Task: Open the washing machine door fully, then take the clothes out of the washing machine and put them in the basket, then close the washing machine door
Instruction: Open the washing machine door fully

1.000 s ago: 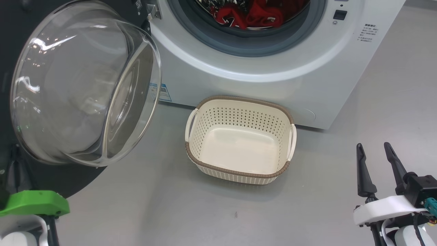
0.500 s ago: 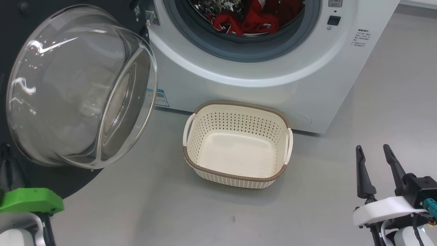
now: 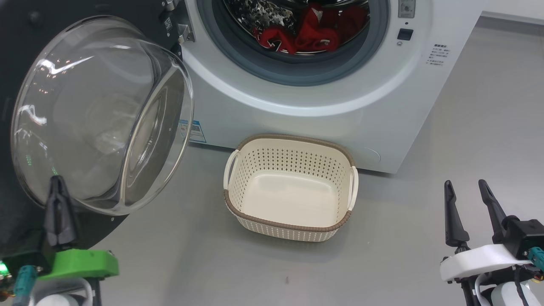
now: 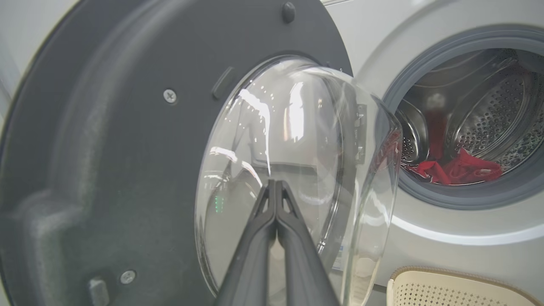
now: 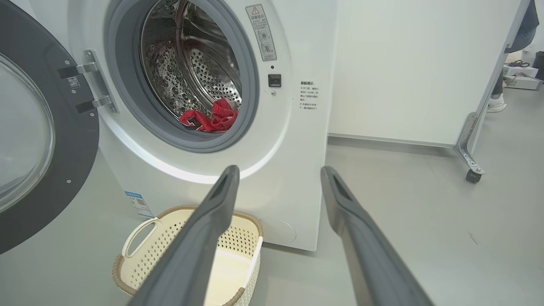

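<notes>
Fingers of left gripper (image 4: 275, 183) pinched together on nothing, tips at glass bowl (image 3: 97, 114) of washing machine door (image 4: 127, 148), contact unclear; right gripper (image 3: 464, 185) fingers spread, empty.
Door swung wide on robot's left, inner side facing out. Red clothes (image 3: 297, 38) heaped low in steel drum (image 5: 199, 63) of washing machine (image 3: 297, 123). Cream basket (image 3: 293, 161) on grey floor (image 3: 425, 238) just before machine, under opening. Left gripper low at bowl's bottom edge in head view, right gripper well apart to basket's right.
</notes>
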